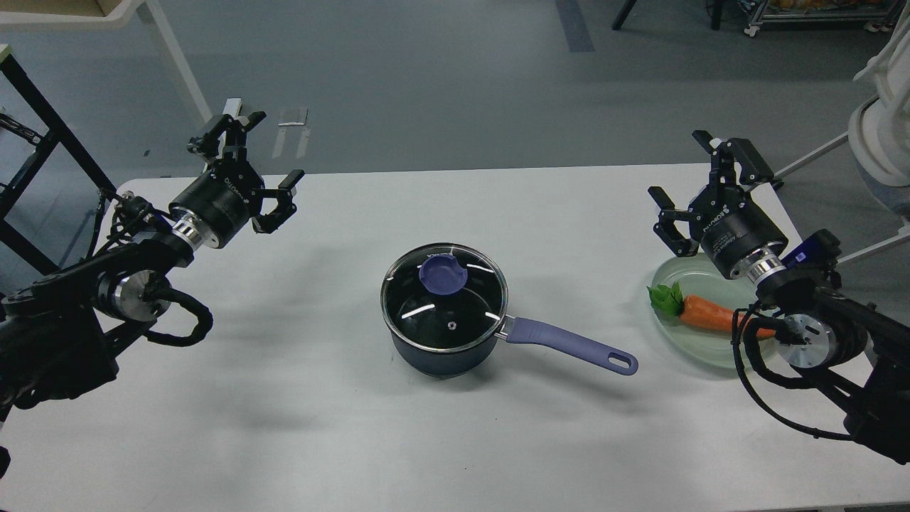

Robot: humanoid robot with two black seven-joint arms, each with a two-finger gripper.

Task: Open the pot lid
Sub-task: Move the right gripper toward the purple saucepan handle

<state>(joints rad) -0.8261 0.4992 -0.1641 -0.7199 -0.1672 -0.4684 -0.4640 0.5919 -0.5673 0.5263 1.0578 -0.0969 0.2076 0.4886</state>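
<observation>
Two black two-finger grippers up over the white desk (298, 427), both empty. Left gripper (266, 153) near the far-left corner, fingers spread wide. Right gripper (700, 185) by the right edge, fingers wide apart too, just above a pale green glass plate (700, 355) with an orange toy carrot (707, 315) lying on it. Small dark navy saucepan (444, 355) sitting mid-desk, long lavender handle (569, 341) pointing toward the right edge. Round clear glass lid (444, 299) with steel rim and lavender knob (442, 275) still seated flat on top, well apart from both grippers.
</observation>
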